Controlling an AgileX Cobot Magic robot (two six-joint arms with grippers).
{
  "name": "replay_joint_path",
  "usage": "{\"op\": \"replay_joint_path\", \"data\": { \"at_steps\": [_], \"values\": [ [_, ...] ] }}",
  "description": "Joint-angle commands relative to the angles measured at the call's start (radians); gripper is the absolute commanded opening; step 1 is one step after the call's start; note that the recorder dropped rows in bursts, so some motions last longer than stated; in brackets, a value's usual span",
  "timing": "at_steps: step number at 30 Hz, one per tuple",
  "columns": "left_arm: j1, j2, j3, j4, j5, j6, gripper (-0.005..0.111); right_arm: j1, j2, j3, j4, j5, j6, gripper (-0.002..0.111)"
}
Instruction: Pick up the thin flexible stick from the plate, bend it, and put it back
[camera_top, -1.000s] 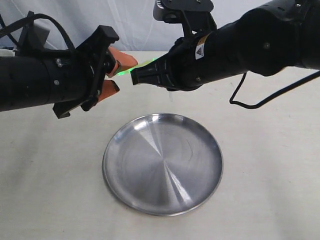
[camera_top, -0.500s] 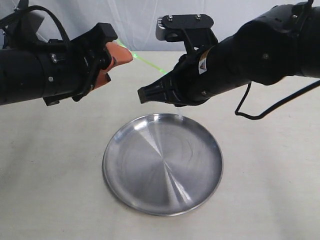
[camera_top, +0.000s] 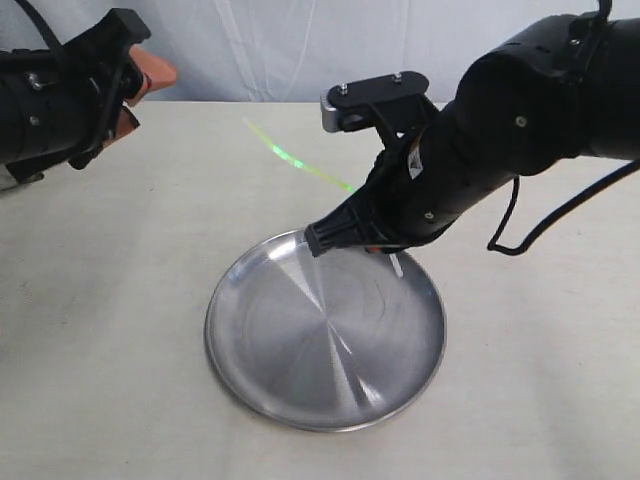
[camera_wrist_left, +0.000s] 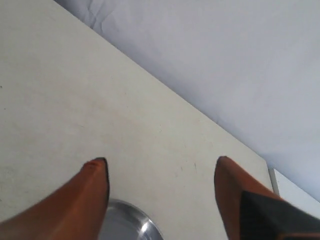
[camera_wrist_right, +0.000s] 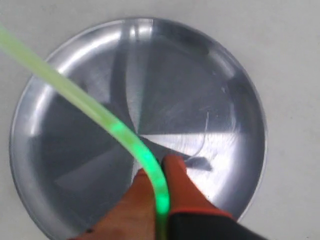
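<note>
The thin flexible stick (camera_top: 295, 160) glows pale green and slants up and away to the left from my right gripper (camera_top: 385, 255). That gripper is shut on one end of it, well above the shiny steel plate (camera_top: 300, 350). In the right wrist view the stick (camera_wrist_right: 90, 105) curves out from between the orange fingers of the right gripper (camera_wrist_right: 159, 167), over the plate (camera_wrist_right: 200, 75). My left gripper (camera_top: 142, 95) is open at the far left, well away from the stick's free end. Its wrist view shows the left gripper (camera_wrist_left: 161, 160) holding nothing, with the plate's rim (camera_wrist_left: 132, 225) below.
The plate lies on a beige table (camera_top: 110, 300) in front of a white backdrop (camera_top: 260, 50). A black cable (camera_top: 505, 235) loops from the right arm down over the table, to the right of the plate.
The left gripper has drawn back up and to the left. The right gripper has come down toward the plate with the stick.
</note>
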Motion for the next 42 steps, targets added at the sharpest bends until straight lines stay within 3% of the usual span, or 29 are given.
{"op": "replay_joint_path", "data": {
  "at_steps": [1,17,19,23,26,29,31,32,33,37,42],
  "values": [
    [0.020,-0.011,0.006,0.043,0.019,0.006,0.059,-0.001,0.048,0.004,0.045,0.034,-0.070,-0.001],
    [0.020,-0.011,0.006,0.078,0.059,0.006,0.059,-0.001,0.234,-0.004,0.072,0.081,-0.089,-0.001],
    [0.020,-0.011,0.006,0.079,0.075,0.006,0.059,-0.001,0.245,-0.003,0.072,0.073,-0.089,0.006],
    [0.020,-0.011,0.006,0.115,0.102,0.006,0.059,-0.001,0.251,-0.003,0.072,0.063,-0.083,0.040],
    [0.020,-0.011,0.006,0.136,0.123,0.006,0.053,-0.001,0.251,-0.003,0.072,0.061,-0.081,0.052],
    [0.020,-0.013,0.006,0.178,0.150,0.006,0.039,-0.001,0.245,-0.017,0.072,0.082,-0.079,0.049],
    [0.020,-0.032,0.006,0.285,0.188,0.002,0.013,-0.001,0.203,-0.046,0.073,0.116,-0.068,0.028],
    [0.020,-0.058,0.006,0.371,0.193,0.002,0.001,-0.001,0.143,-0.051,0.067,0.111,-0.068,0.008],
    [0.020,-0.080,0.006,0.414,0.193,0.000,0.000,-0.001,0.105,-0.051,0.064,0.104,-0.065,-0.001],
    [0.020,-0.259,0.008,0.639,0.256,-0.004,0.000,-0.001,-0.128,-0.047,0.039,0.094,-0.049,0.000],
    [0.020,-0.482,0.155,0.781,0.233,-0.143,0.000,-0.001,-0.391,0.119,0.045,-0.040,0.023,0.000]
  ]
}}
